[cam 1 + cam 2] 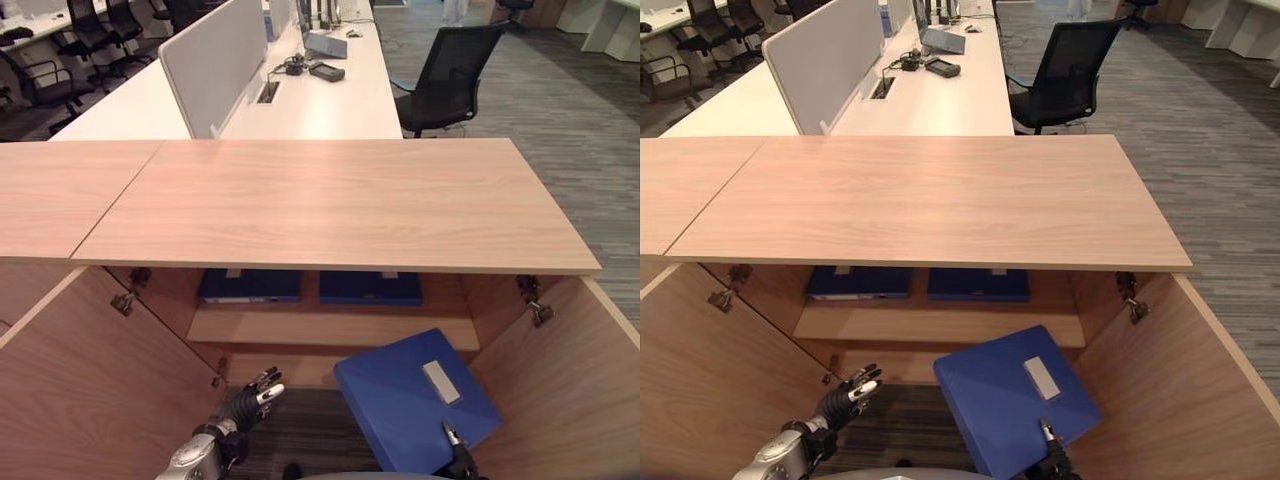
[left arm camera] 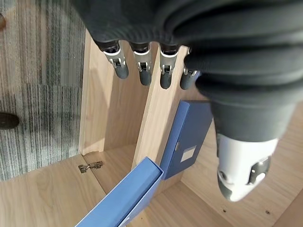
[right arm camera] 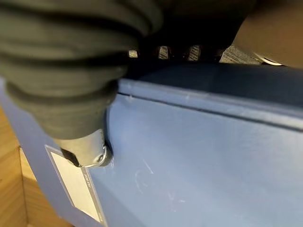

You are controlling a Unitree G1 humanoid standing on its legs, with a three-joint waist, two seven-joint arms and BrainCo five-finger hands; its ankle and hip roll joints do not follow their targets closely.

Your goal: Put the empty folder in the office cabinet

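Note:
A blue folder with a white label hangs tilted in front of the open office cabinet, low on the right. My right hand is shut on its near edge, the thumb pressed on the cover and the fingers hidden underneath. Low on the left, my left hand is held out toward the cabinet's lower opening, its fingers straight and holding nothing. Inside, two more blue folders lie flat on the upper shelf.
Both cabinet doors stand open, the left door and the right door flanking the opening. Beyond the wooden top are white desks with a divider panel and a black office chair on grey carpet.

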